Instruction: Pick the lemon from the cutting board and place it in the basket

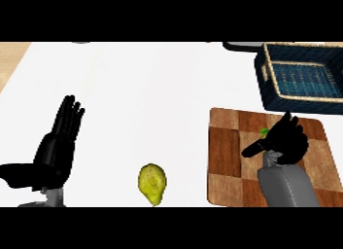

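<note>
Right hand: my right hand (285, 138) is over the cutting board, near its middle, with the grey forearm coming up from the lower edge. The fingers point away toward the basket.
Grasp: I cannot tell whether the fingers have closed round anything; the hand hides what lies under it.
Lemon: I see only a small yellow-green sliver (264, 131) at the upper left of the hand, just beside the thumb side. I take it for the lemon, mostly covered, on the board.
Cutting board: the checkered wooden board (228, 155) lies at the right of the counter. Its left edge is straight and bare, and its far edge sits just short of the basket.
Basket: the dark woven basket (270, 87) with a blue inside stands beyond the board toward the far right corner, its near rim close to the board's far edge.
Open room: between my hand and the basket rim I see only bare board and a narrow strip of counter.
Counter: the white counter (145, 92) is wide and bare across the middle and far left.
Other item: a yellow-green whole fruit (152, 184) lies on the counter left of the board, apart from it.
Left hand: my left hand (56, 146) rests open at the lower left, fingers straight and pointing up, holding nothing.
</note>
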Controlling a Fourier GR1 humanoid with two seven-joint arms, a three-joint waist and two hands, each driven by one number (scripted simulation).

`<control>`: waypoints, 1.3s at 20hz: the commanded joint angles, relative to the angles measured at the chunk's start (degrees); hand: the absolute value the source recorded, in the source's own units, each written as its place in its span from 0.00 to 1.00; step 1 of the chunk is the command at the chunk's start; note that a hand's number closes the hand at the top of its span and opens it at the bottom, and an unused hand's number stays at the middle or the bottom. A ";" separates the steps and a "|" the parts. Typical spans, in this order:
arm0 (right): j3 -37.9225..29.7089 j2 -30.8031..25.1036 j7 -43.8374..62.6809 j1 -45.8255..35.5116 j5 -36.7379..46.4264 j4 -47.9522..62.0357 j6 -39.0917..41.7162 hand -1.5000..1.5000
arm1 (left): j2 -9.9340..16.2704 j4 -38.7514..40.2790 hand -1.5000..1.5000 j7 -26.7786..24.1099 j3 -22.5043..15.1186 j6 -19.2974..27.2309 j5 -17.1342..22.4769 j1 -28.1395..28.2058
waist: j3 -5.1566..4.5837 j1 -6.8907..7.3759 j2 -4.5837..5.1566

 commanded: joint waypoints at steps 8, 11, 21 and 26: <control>0.42 0.22 4.08 0.55 -1.10 5.41 -4.93 1.00 | -1.92 2.42 0.50 -0.60 0.70 -0.31 -2.70 -1.14 | 0.00 0.00 0.05; -2.65 -1.06 -1.79 -2.08 -0.60 10.42 0.29 1.00 | -1.20 -1.96 0.50 0.23 1.14 -2.09 -0.53 1.76 | 0.00 0.33 0.07; -2.05 -3.00 -4.56 -2.78 0.76 11.48 1.56 1.00 | -3.55 -0.77 0.50 2.81 0.88 -0.96 -3.24 -1.37 | 0.00 -0.04 0.05; 8.09 -0.14 -19.10 -6.16 -0.42 13.42 3.85 1.00 | -2.74 -1.22 0.50 3.09 0.40 -1.74 -3.62 -2.56 | 0.09 1.54 0.27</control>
